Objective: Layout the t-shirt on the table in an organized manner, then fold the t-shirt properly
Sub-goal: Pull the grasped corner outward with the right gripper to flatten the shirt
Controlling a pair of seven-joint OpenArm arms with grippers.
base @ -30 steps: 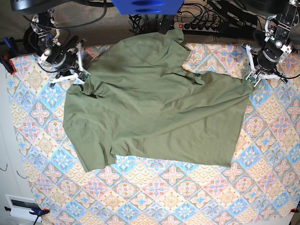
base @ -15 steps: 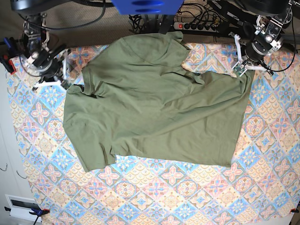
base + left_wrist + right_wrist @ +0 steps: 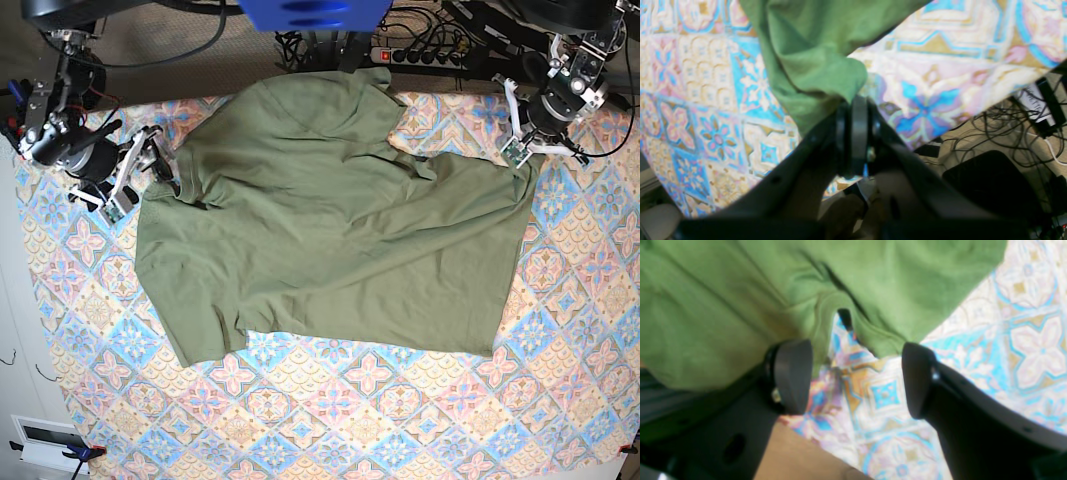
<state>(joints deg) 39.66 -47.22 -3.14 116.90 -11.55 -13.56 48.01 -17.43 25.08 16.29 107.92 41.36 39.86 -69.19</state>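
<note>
Fingers of the left gripper are pressed together on a bunched corner of the t-shirt, close to the table's far edge on the base view's right. Those of the right gripper stand spread wide with nothing between them, hovering just off a notch in the shirt's hem near the table's left edge.

The t-shirt lies mostly spread over the far half of the table, yet wrinkled, its upper part running up to the far edge and one flap doubled back beside the pinched corner.

Laying out looks unfinished. To do it well, the left arm would probably draw its corner outward and low, so the doubled flap opens rather than drags. The right gripper needs a fresh hold on a single layer at the hem, taken squarely. Pulling both sides evenly should flatten the creases without skewing the shirt.
</note>
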